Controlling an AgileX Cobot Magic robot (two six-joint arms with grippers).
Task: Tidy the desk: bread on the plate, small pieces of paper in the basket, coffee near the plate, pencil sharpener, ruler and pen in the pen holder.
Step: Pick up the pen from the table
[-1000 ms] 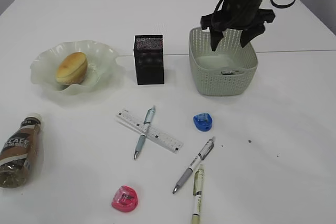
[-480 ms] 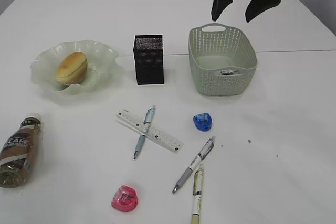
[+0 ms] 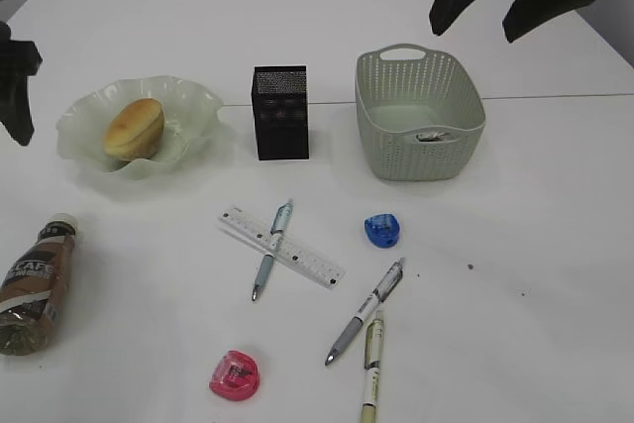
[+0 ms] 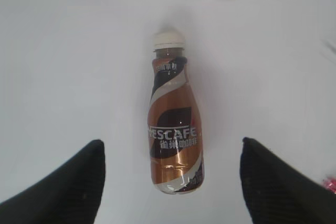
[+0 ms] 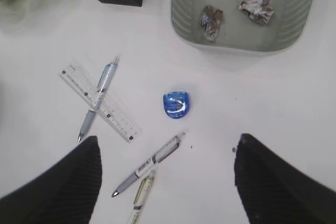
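White tabletop fills every view, and the brown plastic coffee bottle with a white cap (image 4: 174,129) lies flat on it near the left front edge, well apart from the translucent wavy-edged plate (image 3: 188,106) holding the round golden bread roll (image 3: 135,128). We see the left gripper (image 4: 170,182) hanging above the bottle, jaws spread wide on either side, nothing between them. We see the right gripper (image 5: 165,182) high over the table in front of the pale green woven basket (image 3: 466,131), also spread wide and empty. We judge the bottle fairly heavy with liquid, rigid, slick-labelled and prone to roll, so we'd pinch across the wide lower body, not the tapered neck.
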